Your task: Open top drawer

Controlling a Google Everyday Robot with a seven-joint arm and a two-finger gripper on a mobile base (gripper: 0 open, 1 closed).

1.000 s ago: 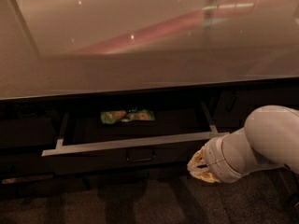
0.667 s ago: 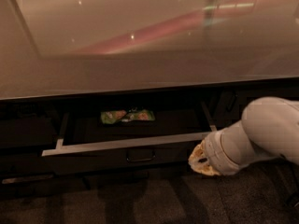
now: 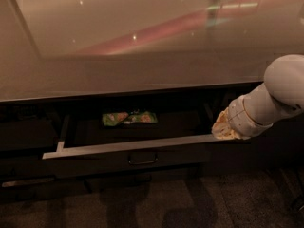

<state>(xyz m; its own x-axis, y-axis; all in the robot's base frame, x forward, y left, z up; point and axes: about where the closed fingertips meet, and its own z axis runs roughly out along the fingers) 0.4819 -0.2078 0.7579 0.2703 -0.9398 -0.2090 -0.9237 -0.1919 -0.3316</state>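
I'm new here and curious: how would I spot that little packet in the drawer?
Below the long glossy countertop, the top drawer stands pulled out, with the gripper at its right end. The green packet lies at the back of its floor, the only bright thing in there.

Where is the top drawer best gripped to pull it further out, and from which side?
Probably the loop handle at the centre of the top drawer front, approached head-on from the front: its bar runs horizontally and stands off the panel. The gripper is at the drawer's right front corner.
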